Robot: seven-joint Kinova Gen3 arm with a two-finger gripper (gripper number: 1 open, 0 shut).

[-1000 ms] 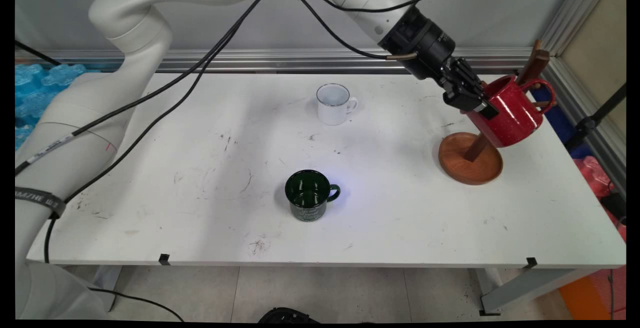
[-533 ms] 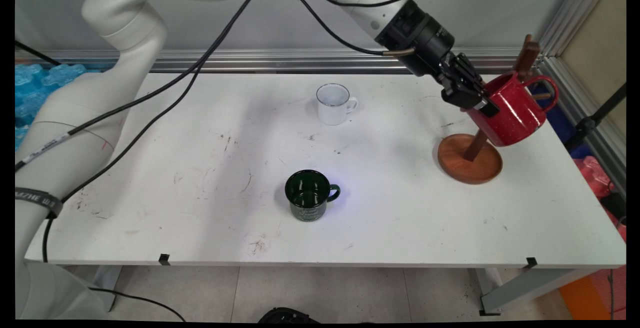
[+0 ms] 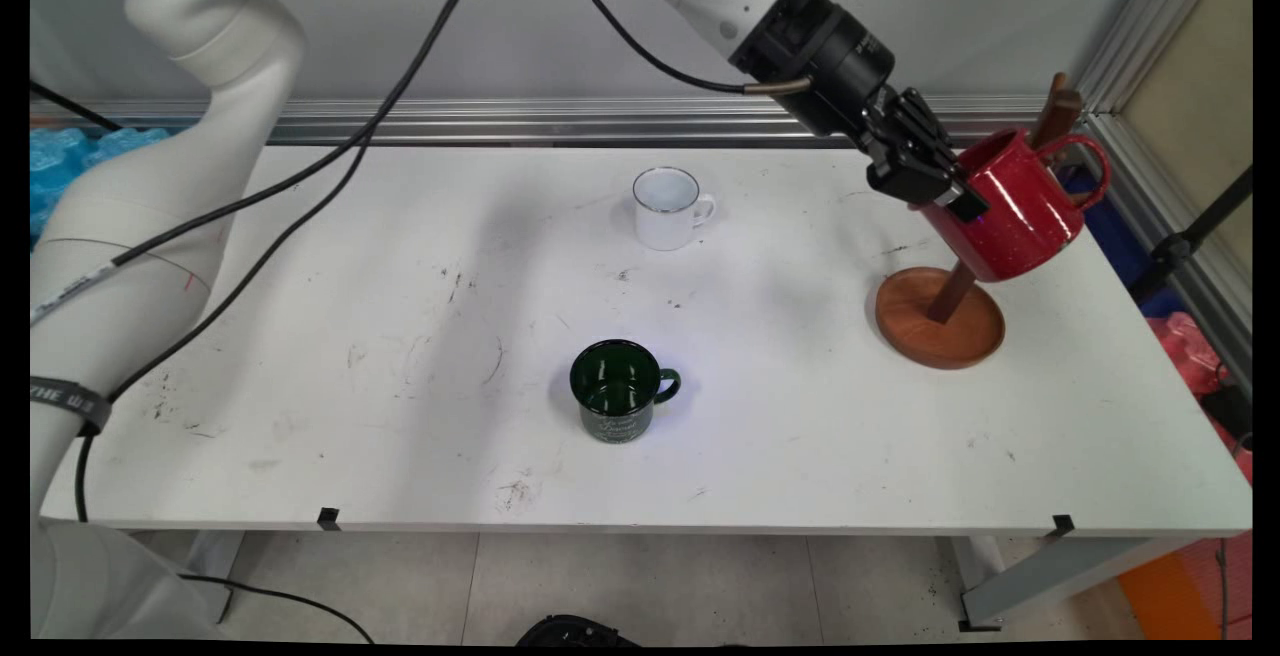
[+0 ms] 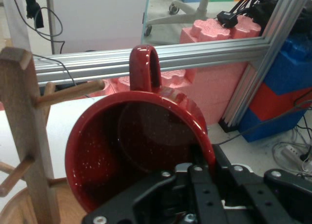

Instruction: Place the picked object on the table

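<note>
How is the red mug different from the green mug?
The speckled red enamel mug is up in the air, tilted on its side, with the black pincer clamped on its rim beside the wooden mug stand. The dark green enamel mug stands upright on the white table, with nothing touching it. Both have one loop handle.

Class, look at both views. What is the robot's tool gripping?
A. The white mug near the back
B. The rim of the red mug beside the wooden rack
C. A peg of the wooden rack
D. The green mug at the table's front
B: the tool is clamped on the red mug, held tilted beside the wooden rack.
</note>
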